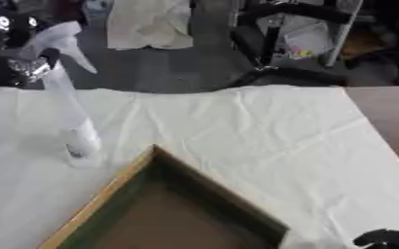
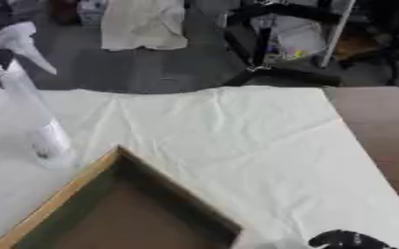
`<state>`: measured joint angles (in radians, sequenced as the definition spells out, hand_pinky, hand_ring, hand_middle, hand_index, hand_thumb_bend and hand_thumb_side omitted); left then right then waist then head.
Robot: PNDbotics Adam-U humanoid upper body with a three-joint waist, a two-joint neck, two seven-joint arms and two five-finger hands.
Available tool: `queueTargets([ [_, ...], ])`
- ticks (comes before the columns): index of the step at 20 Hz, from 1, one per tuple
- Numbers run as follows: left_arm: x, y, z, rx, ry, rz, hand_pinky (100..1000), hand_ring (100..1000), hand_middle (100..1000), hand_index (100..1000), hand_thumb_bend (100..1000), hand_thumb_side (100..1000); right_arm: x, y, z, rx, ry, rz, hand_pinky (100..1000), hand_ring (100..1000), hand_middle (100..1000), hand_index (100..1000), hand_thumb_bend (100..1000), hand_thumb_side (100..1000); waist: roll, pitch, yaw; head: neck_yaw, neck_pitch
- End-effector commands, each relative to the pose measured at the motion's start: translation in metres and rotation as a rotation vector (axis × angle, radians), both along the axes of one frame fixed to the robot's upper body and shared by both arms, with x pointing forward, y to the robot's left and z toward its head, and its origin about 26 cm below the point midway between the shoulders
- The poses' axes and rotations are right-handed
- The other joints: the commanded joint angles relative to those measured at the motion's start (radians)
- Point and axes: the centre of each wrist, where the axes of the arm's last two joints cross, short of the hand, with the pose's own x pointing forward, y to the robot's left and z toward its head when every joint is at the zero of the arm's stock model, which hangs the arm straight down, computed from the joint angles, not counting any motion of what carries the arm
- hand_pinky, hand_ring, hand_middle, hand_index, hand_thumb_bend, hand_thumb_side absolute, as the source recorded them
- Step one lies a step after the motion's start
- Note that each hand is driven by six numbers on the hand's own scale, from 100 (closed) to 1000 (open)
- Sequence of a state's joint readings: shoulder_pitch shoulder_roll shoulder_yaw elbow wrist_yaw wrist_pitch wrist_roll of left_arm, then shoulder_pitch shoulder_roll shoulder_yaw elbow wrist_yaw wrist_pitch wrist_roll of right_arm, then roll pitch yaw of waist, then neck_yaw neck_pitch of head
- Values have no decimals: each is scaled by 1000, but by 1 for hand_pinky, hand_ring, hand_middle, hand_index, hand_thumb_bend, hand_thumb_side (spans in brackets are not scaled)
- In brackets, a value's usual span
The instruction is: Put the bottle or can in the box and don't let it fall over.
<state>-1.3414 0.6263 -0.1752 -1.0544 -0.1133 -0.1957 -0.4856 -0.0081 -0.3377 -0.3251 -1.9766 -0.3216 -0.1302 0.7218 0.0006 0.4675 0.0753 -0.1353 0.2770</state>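
Spray bottle [image 1: 69, 104] white, upright, base at or just above white-clothed table [image 1: 262, 136], beside far-left rim of box [image 1: 109, 192]. Left hand [image 1: 24, 53] curled round its neck below trigger. Right hand [image 2: 348, 240] at lower right corner, fingers unreadable.

Beyond the table's white cloth [image 1: 262, 131] lies grey floor [image 1: 165, 68], a pale sheet [image 1: 149, 24] and a black frame [image 1: 275, 44].

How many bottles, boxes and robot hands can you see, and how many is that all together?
Spray bottles: 1, the white spray bottle
Boxes: 1, the wooden-rimmed box
Robot hands: 2, the left hand on the bottle's top and the right hand at the lower right corner
Total: 4
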Motion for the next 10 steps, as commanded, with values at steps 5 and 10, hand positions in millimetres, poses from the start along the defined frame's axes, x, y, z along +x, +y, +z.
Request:
queueTargets([
  [5, -9, 2, 19, -27, -39, -9, 795, 512, 665, 790, 100, 381, -2, 2, 7, -20, -11, 6, 838, 719, 771, 826, 100, 860, 0, -23, 2, -5, -11],
  [10, -7, 1, 17, -28, -33, -5, 776, 488, 646, 774, 100, 383, -1, 3, 7, -19, -10, 12, 839, 720, 772, 827, 100, 863, 0, -22, -1, -3, -15],
])
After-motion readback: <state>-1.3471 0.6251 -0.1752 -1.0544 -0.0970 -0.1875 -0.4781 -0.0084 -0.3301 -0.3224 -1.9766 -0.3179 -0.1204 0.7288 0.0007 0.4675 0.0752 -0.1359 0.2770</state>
